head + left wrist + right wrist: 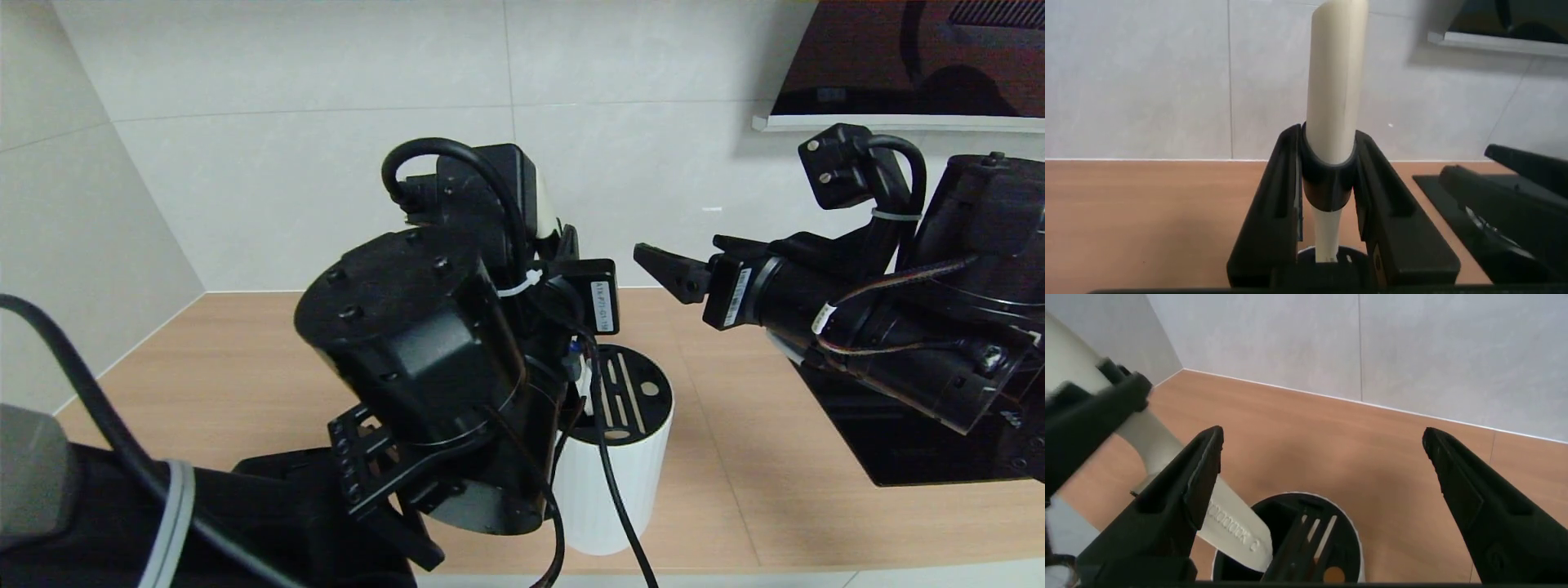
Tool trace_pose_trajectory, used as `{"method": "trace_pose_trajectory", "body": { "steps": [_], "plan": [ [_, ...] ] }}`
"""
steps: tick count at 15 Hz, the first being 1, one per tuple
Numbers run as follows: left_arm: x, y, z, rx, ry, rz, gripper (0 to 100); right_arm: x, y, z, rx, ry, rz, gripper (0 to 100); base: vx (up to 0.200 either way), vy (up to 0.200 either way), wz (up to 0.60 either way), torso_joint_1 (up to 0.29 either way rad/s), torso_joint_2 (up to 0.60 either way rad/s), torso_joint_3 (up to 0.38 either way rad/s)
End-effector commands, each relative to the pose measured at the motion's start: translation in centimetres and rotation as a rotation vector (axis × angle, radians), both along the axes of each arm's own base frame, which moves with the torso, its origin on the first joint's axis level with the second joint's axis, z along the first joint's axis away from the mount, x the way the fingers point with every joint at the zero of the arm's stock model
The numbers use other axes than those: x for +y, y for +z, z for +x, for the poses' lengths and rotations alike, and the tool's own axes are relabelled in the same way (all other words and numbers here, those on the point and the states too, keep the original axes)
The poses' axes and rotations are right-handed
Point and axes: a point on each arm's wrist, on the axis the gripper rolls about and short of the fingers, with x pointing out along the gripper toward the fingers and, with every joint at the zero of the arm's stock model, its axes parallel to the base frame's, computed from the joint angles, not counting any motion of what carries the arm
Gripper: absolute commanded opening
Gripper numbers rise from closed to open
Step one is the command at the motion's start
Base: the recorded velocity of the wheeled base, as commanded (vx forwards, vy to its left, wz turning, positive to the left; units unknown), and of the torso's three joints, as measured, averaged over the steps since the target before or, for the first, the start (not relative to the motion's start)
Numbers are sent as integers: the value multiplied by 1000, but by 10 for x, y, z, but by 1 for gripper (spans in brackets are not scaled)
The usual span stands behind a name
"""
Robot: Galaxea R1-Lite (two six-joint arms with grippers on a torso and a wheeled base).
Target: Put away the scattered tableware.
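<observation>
Up close, knife (pixel 1237 531) (cream handle (pixel 1335 73)) at slotted holder (pixel 584 490).

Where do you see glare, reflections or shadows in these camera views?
Head view: the glossy hood panel reflects shapes, with soft shadow on the wall beneath. Left wrist view: the knife handle is softly lit, no glare. Right wrist view: slots of the holder show light tan against its black top.
</observation>
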Motion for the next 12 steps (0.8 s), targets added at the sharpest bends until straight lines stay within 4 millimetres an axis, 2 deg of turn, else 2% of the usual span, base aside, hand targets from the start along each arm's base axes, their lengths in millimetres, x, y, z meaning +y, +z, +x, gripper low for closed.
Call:
{"method": "trace_pose_trajectory", "body": {
  "steps": [1, 3, 5, 12],
  "plan": [
    [-5, -9, 3, 13, -2, 18, 0, 1, -1, 1, 3, 0, -2, 100, 0, 0, 0, 0, 0, 0],
    [-6, -12, 4, 20, 0, 25, 0, 1, -2, 1, 6, 1, -5, 100, 0, 0, 0, 0, 0, 0],
    [-14, -34, 9, 55, -4, 77, 0, 1, -2, 1, 6, 1, -5, 100, 0, 0, 0, 0, 0, 0],
    [-22, -64, 14, 102, -7, 150, 0, 2, -6, 2, 16, 1, -13, 100, 0, 0, 0, 0, 0, 0]
  ]
}}
